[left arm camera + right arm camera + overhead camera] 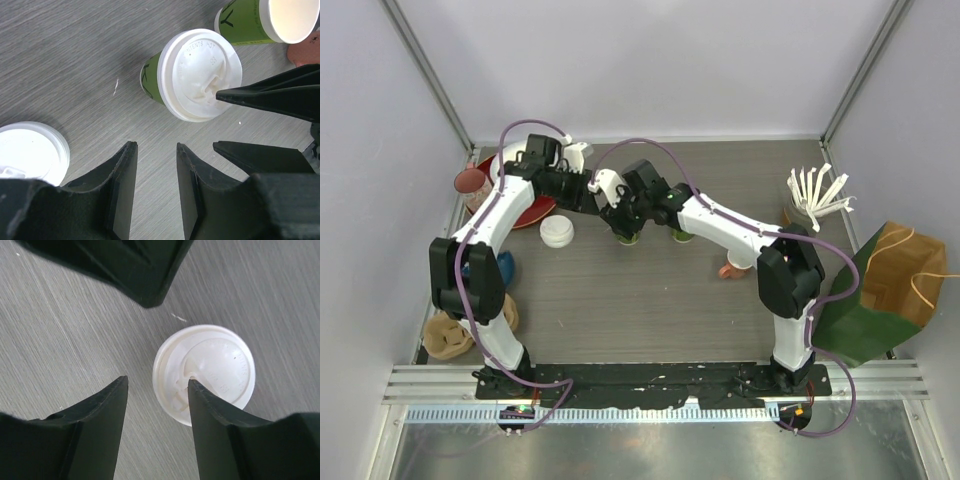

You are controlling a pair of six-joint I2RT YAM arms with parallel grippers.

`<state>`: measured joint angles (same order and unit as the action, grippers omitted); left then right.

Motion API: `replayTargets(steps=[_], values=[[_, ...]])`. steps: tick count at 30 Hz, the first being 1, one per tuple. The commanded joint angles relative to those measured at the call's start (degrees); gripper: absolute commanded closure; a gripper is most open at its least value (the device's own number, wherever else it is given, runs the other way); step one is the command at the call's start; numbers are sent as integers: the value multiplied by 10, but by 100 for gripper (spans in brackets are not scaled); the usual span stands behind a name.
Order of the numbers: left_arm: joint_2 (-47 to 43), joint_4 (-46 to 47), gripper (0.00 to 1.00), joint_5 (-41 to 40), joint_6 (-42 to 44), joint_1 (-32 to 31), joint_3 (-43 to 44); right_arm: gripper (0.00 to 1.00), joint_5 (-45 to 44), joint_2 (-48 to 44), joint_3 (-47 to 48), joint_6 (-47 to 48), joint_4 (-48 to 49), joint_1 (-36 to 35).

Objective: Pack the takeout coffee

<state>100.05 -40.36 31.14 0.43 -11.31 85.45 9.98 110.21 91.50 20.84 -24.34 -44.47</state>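
One takeout coffee cup [200,75], green with a white lid, stands upright mid-table; the top view shows only its lower green edge [630,238] under the right arm. My right gripper [157,382] hovers open just above it, one fingertip [192,385] over the lid's [210,370] sip hole and nothing between the jaws. My left gripper [155,145] is open and empty over bare table, just left of the cup. In the top view the left gripper [592,195] and right gripper [623,222] nearly meet. A second round white lid [30,150] lies to the left [557,232].
A lidless green paper cup [682,235] stands right of the lidded one [280,20]. A pink-handled mug [730,268] sits further right. A red plate [510,205] is at the back left, a holder of white cutlery [815,195] at the back right, and a green paper bag [880,290] at the right edge.
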Motion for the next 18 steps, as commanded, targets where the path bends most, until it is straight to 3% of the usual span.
replayTargets(steps=[1, 5, 6, 9, 13, 14, 18], values=[[-10, -17, 58, 19, 11, -3, 31, 41, 24, -52, 53, -15, -4, -3], [-29, -33, 49, -44, 47, 0, 41, 35, 29, -68, 65, -33, 1, -2], [-31, -38, 47, -93, 57, 1, 43, 35, 31, -74, 64, -38, 3, -1], [-26, -63, 48, -159, 123, 1, 35, 35, 41, -98, 53, -48, 8, 2], [-16, -132, 54, -123, 266, 15, 24, 34, 43, -132, 5, -48, 15, 6], [-16, -158, 55, -107, 334, 23, 24, 34, 41, -140, -3, -48, 15, 8], [15, -224, 52, -36, 455, 78, 66, 34, 39, -155, -32, -42, 13, 10]])
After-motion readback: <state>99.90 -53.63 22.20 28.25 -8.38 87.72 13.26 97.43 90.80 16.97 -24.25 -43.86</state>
